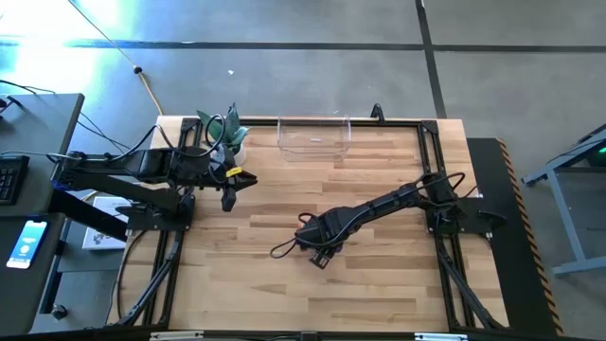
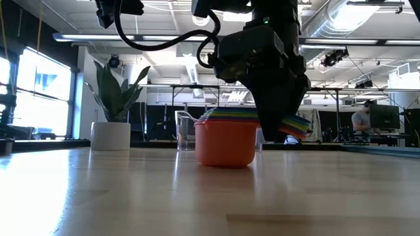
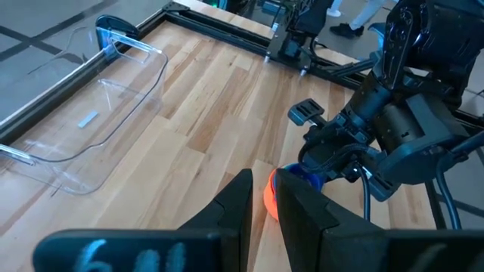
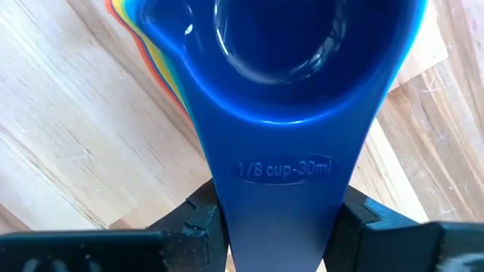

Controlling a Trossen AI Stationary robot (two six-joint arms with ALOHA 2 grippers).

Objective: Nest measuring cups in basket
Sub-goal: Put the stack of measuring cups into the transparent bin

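The measuring cups stand nested in one stack (image 2: 225, 141) on the table's middle, with the orange cup (image 3: 268, 202) outermost and resting on its base. Their coloured handles (image 2: 296, 124) fan out to one side. The blue cup (image 4: 302, 53) sits innermost on top. My right gripper (image 4: 280, 219) reaches down over the stack (image 1: 320, 248) and is shut on the blue cup. The clear basket (image 1: 314, 135) stands empty at the table's far edge. My left gripper (image 1: 228, 199) hangs at the table's left, shut and empty, with its fingers nearly together (image 3: 263, 189). My right gripper pinches the blue cup's flat handle (image 4: 281, 189) by its two long edges, one finger (image 4: 203, 223) on each side. The fingers come from above, pointing straight down, and lie along the handle. The blue cup sits level inside the stack, which rests on the table.
A white plant pot (image 1: 230, 142) with green leaves stands at the far left, beside the basket and close to my left arm. Black frame rails (image 1: 431, 161) run along the table's sides. Bare wood (image 1: 256, 284) lies in front of the stack.
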